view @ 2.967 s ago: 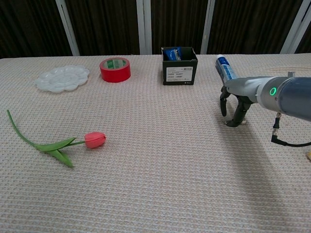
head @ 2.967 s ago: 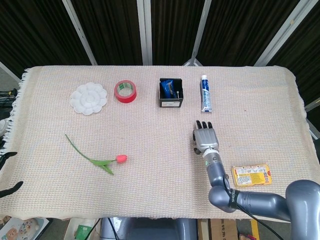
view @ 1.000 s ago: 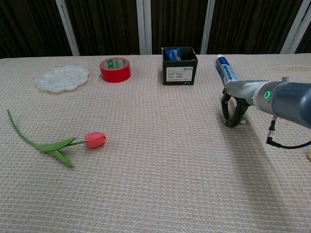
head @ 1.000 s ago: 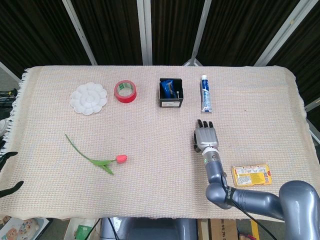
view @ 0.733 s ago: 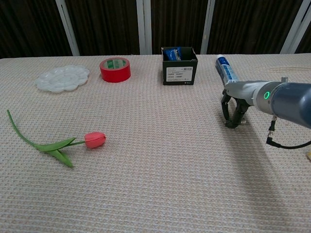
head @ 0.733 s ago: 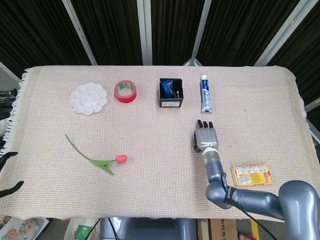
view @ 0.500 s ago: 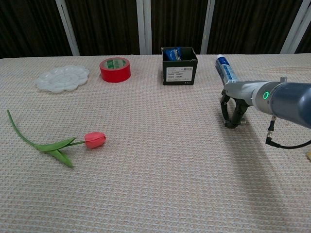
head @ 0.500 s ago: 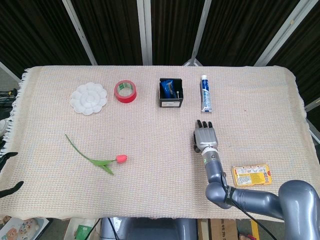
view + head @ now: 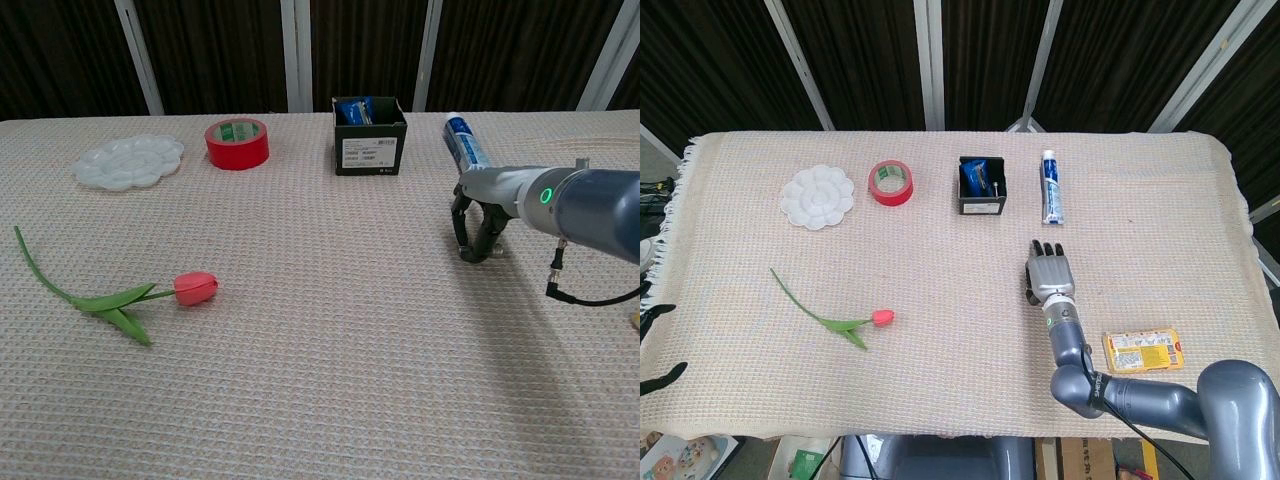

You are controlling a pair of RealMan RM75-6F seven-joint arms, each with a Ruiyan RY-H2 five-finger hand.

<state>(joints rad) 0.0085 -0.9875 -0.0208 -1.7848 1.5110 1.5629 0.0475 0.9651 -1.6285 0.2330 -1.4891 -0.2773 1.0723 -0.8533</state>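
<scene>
**A:** What is the right hand [image 9: 1048, 277] nearest to, and how does that thing look?

**B:** Apart from a small metal object at its fingers, the toothpaste tube [image 9: 1051, 187], a white tube with a blue printed panel and a white cap at its far end. It lies flat on the desk [image 9: 940, 400], lengthwise toward the far edge, just right of the black box [image 9: 982, 186]. The hand sits on the near side of it, palm down, close but apart from it.

**A:** And the fingers?

**B:** In the chest view the right hand [image 9: 478, 222] has its fingers [image 9: 462, 226] curled downward with the tips at or just above the woven cloth. A small metal object is between them. In the head view they point toward the tube, lying close together.

**A:** The left hand?

**B:** Only the head view shows it, at the left edge.

**A:** How is the room around the tube?

**B:** Open cloth lies to its right as far as the desk's right edge, and a bare strip runs behind it to the far edge. On its left the black box, with blue packets [image 9: 356, 110] standing in it, is near but not touching. Between the tube and the hand there is only cloth.

**A:** Anything else about?

**B:** A yellow packet [image 9: 1143, 351] lies near the front right edge, beside the right forearm. Well to the left are a red tape roll [image 9: 891, 183], a white flower-shaped palette [image 9: 817, 197] and a tulip [image 9: 837, 317] with its pink head toward the middle. A wide bare stretch separates the tulip from the hand.
</scene>
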